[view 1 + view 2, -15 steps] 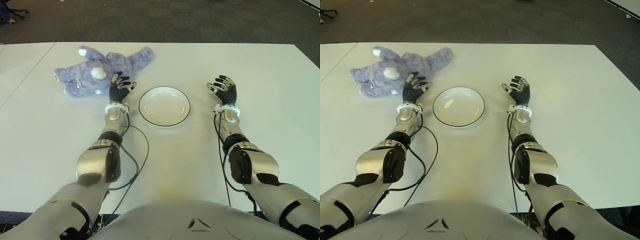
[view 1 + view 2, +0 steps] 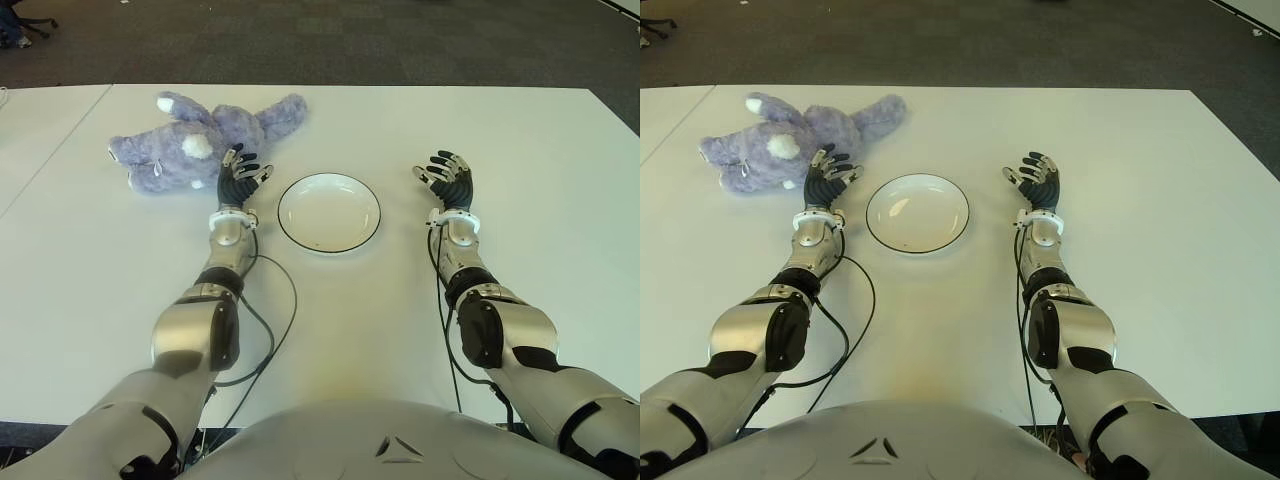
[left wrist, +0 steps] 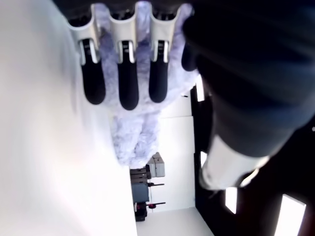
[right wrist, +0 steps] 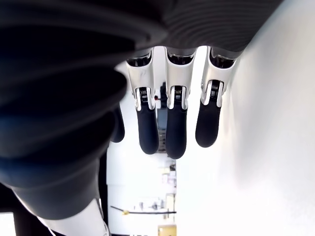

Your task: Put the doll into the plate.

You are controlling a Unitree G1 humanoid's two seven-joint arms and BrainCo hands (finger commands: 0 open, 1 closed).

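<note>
A purple plush doll (image 2: 200, 141) with white patches lies on its side at the far left of the white table (image 2: 330, 310). The white plate (image 2: 329, 212) with a dark rim sits in the middle, with nothing in it. My left hand (image 2: 240, 172) is between doll and plate, its open fingers just short of the doll's body and holding nothing. In the left wrist view the doll (image 3: 135, 132) shows just past the fingers (image 3: 127, 78). My right hand (image 2: 447, 178) shows to the right of the plate, fingers spread and holding nothing.
Black cables (image 2: 270, 330) trail from both forearms over the table. A second white table (image 2: 30, 130) adjoins on the left. Dark carpet (image 2: 400, 40) lies beyond the far edge.
My left hand has drifted very slightly; the doll, the plate and the right hand stand as before.
</note>
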